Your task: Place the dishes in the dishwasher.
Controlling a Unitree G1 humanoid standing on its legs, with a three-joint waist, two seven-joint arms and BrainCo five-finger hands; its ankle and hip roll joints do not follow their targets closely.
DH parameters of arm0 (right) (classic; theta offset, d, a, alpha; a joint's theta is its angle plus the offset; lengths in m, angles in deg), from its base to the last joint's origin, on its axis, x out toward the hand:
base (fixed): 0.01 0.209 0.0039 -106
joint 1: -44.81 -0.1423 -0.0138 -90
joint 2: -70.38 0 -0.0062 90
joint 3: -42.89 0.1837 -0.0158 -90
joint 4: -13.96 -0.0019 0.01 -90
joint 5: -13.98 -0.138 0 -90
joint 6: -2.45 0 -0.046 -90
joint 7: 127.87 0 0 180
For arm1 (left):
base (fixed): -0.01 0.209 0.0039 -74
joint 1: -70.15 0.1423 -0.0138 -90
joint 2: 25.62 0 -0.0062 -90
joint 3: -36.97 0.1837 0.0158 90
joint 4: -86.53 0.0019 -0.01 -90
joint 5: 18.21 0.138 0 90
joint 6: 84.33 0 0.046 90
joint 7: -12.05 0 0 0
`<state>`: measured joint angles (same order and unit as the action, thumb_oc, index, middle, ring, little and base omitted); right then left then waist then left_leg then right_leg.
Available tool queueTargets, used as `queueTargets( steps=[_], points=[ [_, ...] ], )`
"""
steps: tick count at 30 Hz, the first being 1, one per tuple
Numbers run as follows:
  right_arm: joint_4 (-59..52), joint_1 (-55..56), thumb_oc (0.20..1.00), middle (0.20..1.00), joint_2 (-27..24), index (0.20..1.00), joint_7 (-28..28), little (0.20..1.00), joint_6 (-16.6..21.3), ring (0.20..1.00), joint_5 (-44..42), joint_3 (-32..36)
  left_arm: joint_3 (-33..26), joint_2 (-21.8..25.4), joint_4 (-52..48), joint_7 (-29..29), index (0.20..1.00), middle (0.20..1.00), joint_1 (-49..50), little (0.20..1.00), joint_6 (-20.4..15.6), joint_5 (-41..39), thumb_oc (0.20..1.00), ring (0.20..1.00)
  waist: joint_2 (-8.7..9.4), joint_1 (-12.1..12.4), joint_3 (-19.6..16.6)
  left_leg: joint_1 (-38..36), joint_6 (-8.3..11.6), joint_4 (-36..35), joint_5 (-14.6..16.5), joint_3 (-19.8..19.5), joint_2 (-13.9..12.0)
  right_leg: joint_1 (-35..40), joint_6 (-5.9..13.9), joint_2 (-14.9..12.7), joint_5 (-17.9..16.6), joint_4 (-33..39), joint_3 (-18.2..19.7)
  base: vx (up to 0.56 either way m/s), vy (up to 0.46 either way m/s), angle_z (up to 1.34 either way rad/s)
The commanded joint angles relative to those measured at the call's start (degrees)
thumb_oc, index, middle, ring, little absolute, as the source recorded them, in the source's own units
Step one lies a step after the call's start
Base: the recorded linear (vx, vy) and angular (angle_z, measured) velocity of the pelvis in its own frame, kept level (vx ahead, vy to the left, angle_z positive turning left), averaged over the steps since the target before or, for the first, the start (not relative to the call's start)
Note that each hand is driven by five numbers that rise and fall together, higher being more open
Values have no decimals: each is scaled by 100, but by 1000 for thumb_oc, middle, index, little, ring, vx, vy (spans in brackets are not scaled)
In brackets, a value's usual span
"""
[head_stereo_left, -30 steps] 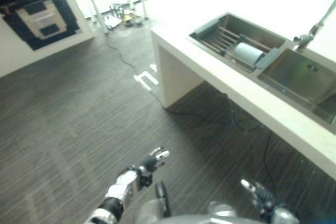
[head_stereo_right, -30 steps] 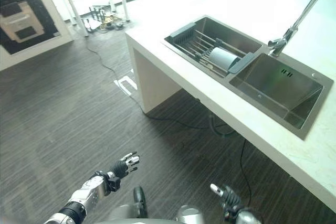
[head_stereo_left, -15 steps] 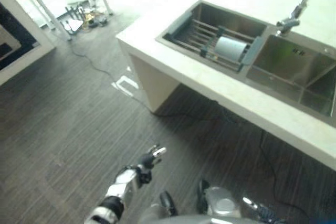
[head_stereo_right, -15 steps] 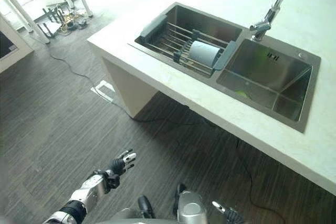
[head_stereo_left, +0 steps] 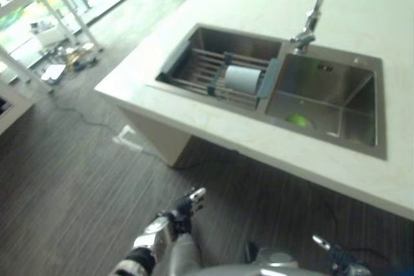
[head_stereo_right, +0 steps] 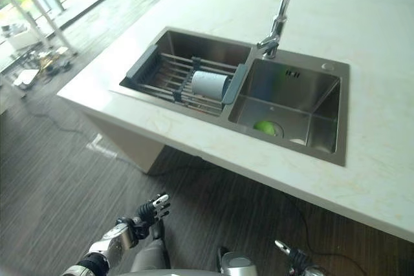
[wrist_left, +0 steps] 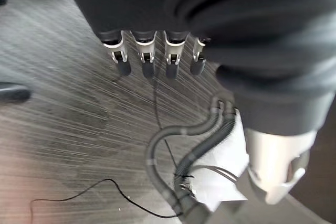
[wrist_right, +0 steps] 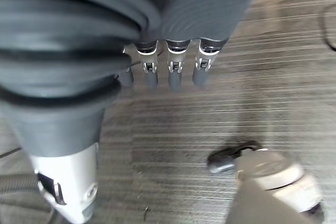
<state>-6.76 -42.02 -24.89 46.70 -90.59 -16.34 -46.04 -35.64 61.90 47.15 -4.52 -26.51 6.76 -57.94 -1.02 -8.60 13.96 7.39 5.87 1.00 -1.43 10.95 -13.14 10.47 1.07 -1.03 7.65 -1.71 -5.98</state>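
Note:
A white cup (head_stereo_right: 209,84) lies on its side on a wire rack (head_stereo_right: 162,77) set across the left basin of a steel double sink (head_stereo_right: 340,114). A small green thing (head_stereo_right: 264,127) rests at the bottom of the right basin. My left hand (head_stereo_right: 152,209) hangs low over the dark floor, well short of the counter, fingers (wrist_left: 147,56) straight and holding nothing. My right hand (head_stereo_right: 289,254) shows at the bottom edge, also low, its fingers (wrist_right: 173,67) straight and empty.
The sink sits in a long white counter (head_stereo_right: 194,140) with open space beneath. A tall tap (head_stereo_right: 279,21) stands behind the divide between the basins. A white table and floor clutter (head_stereo_right: 29,63) are at the far left.
The camera has swung toward the sink, which now sits mid-picture, and the green thing in the right basin shows more plainly. Both hands stay low with fingers straight.

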Motion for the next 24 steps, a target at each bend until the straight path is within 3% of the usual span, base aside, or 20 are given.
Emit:
queueTargets(
  steps=[1,9,14,15,17,18,19,20,21,24],
  points=[
    [13,165,1000,1000,67,1000,-3,1000,63,1000,-151,187,-203,-9,36,11,1000,1000,-152,1000,-209,229,1000,1000,-153,92,-118,-485,-208,17,140,-16,363,-979,574,-571,461,-1087,-540,244,245,-33],
    [-34,164,1000,1000,217,1000,26,1000,282,1000,-198,148,-189,120,714,296,1000,1000,-186,1000,-381,512,1000,1000,-72,126,-214,-567,-535,-218,391,-85,799,-1360,861,-875,307,-1205,-278,88,108,-34],
    [-82,194,1000,1000,283,1000,87,1000,214,1000,-348,120,-172,110,1101,524,1000,1000,-119,1000,-318,924,1000,1000,-43,144,-259,-653,-625,-269,471,80,865,-1376,933,-1048,266,-1280,-432,65,29,-4],
    [-75,195,1000,1000,295,1000,75,1000,203,1000,-336,119,-201,107,1154,568,1000,1000,-88,1000,-282,949,1000,1000,-44,163,-266,-691,-639,-272,486,153,864,-1377,957,-1113,231,-1325,-525,117,29,-22],
    [-84,139,1000,1000,334,1000,1,1000,172,1000,-136,129,-408,119,1289,768,1000,1000,85,1000,-119,983,1000,1000,-54,303,-296,-891,-644,-395,519,586,825,-1358,1086,-1383,34,-1447,-1146,128,19,-69],
    [-115,17,1000,1000,360,1000,-89,1000,180,1000,170,78,-666,132,1348,939,1000,1000,274,1000,-44,827,1000,1000,-25,475,-279,-1164,-597,-522,618,1023,815,-1251,1193,-1713,-50,-1411,-1978,93,-30,-149],
    [-113,-33,1000,1000,371,1000,-119,1000,195,1000,254,71,-751,138,1369,965,1000,1000,323,1000,-11,772,1000,1000,-29,518,-283,-1199,-605,-522,655,1126,816,-1297,1198,-1786,-151,-1367,-2174,89,-80,-239],
    [-115,-49,1000,1000,388,1000,-141,1000,243,1000,281,71,-815,157,1397,989,1000,1000,354,1000,51,697,1000,1000,-34,516,-284,-1219,-624,-520,704,1124,841,-1371,1206,-1791,-201,-1348,-2179,77,-198,-227],
    [-110,-10,1000,1000,435,1000,-139,1000,388,1000,204,57,-936,222,1536,1010,1000,1000,366,1000,135,576,1000,1000,-50,420,-270,-1210,-660,-408,840,902,910,-1518,1179,-1660,-120,-1413,-1854,105,-254,-140],
    [-46,73,1000,1000,470,1000,-49,1000,417,1000,-130,61,-1317,224,1552,1247,1000,1000,519,1000,29,29,1000,1000,-79,396,-325,-1207,-583,-225,876,807,858,-1323,1016,-1357,24,-1080,-1724,65,-314,55]
  ],
)
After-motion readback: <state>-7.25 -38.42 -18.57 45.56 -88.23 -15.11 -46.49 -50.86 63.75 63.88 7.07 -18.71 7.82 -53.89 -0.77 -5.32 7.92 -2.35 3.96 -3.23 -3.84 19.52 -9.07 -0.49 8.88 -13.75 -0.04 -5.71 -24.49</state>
